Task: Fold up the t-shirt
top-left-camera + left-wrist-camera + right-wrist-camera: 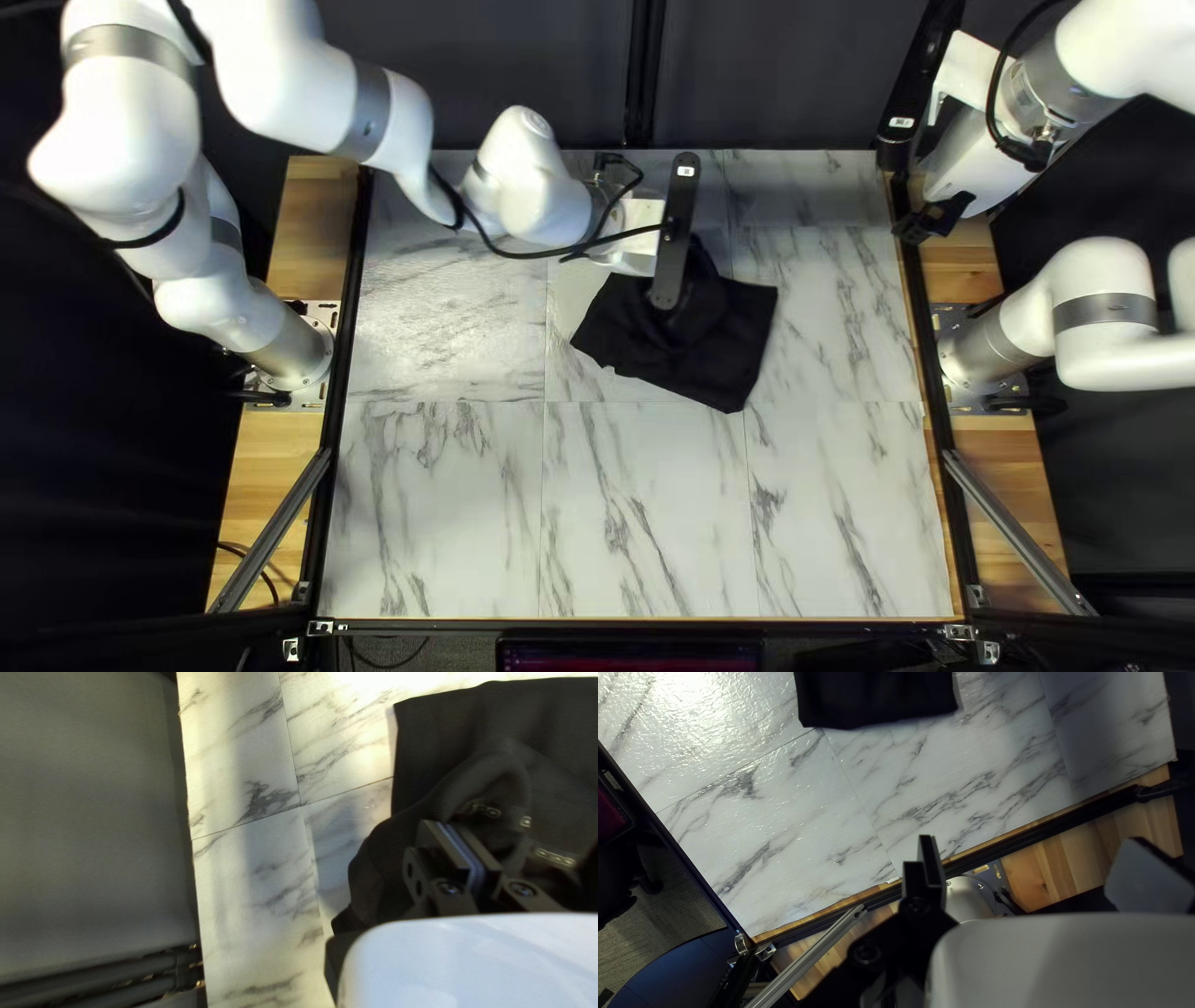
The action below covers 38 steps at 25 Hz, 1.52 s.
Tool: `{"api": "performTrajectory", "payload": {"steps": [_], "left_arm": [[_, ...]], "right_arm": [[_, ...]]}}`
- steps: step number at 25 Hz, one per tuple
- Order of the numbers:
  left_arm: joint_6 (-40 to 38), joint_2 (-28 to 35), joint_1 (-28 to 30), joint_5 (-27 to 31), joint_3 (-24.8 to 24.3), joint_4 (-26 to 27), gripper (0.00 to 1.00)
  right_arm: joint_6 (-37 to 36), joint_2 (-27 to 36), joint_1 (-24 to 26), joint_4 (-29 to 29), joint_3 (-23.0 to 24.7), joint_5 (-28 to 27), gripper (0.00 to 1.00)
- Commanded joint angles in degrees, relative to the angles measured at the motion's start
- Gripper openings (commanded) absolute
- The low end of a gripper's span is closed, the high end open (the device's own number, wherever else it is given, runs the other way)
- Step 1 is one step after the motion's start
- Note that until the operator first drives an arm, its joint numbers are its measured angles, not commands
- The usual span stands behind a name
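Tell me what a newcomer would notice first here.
Probably the rumpled black t-shirt, stark against the pale marble-look tabletop, near the middle of the top left view. Next, the bulky white left arm reaching across the far side, its fingers down at the cloth. The right arm hangs at the right edge, fingers closed together.

No readable text. Small white label [686, 172] on my left arm's black bar [674, 237], another label [900, 122] on my right arm's dark bar [919, 81]; print too small.
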State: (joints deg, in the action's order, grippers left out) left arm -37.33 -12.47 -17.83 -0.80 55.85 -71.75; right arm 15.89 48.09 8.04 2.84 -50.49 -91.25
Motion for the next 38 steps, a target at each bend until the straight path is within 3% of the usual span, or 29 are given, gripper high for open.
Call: {"api": "performTrajectory", "payload": {"steps": [1, 2, 5, 6, 8, 12, 16, 21, 25, 29, 38], "left_arm": [[8.51, -3.56, -0.38, -1.55, 1.39, 8.24, 0.87], [11.85, -3.83, -0.15, -1.7, 1.09, 11.55, 1.0], [33.51, -2.79, 2.58, -0.34, -1.32, 33.14, 1.0], [37.42, -1.9, 3.33, 0.81, -1.72, 36.89, 1.0], [40.24, -0.15, 4.29, 3.23, -2.01, 39.06, 1.0], [35.97, 2.65, 5.65, 6.27, -2.69, 34.38, 1.0], [22.54, 5.04, 8.99, 9.2, -3.78, 22.82, 1.0], [10.71, 6.99, 13.38, 12.44, -6.07, 14.37, 1.0], [8.16, 9.62, 17.97, 17.26, -8.34, 15.73, 1.0], [8.34, 9.41, 22.5, 23.1, -7.3, 19.46, 1.0], [9.04, -0.6, 27.19, 33.14, 4.25, 24.76, 1.0]], "right_arm": [[0.0, 0.0, 0.0, 0.0, 0.0, 0.0, 1.0], [0.0, 0.0, 0.0, 0.0, 0.0, 0.0, 1.0], [0.0, 0.0, 0.0, 0.0, 0.0, 0.0, 1.0], [0.0, 0.0, 0.0, 0.0, 0.0, 0.0, 1.0], [0.0, 0.0, 0.0, 0.0, 0.0, 0.0, 1.0], [0.0, 0.0, 0.0, 0.0, 0.0, 0.0, 1.0], [0.0, 0.0, 0.0, 0.0, 0.0, 0.0, 1.0], [0.0, 0.0, 0.0, 0.0, 0.0, 0.0, 1.0], [0.0, 0.0, 0.0, 0.0, 0.0, 0.0, 1.0], [0.0, 0.0, 0.0, 0.0, 0.0, 0.0, 1.0], [0.0, 0.0, 0.0, 0.0, 0.0, 0.0, 1.0]]}}
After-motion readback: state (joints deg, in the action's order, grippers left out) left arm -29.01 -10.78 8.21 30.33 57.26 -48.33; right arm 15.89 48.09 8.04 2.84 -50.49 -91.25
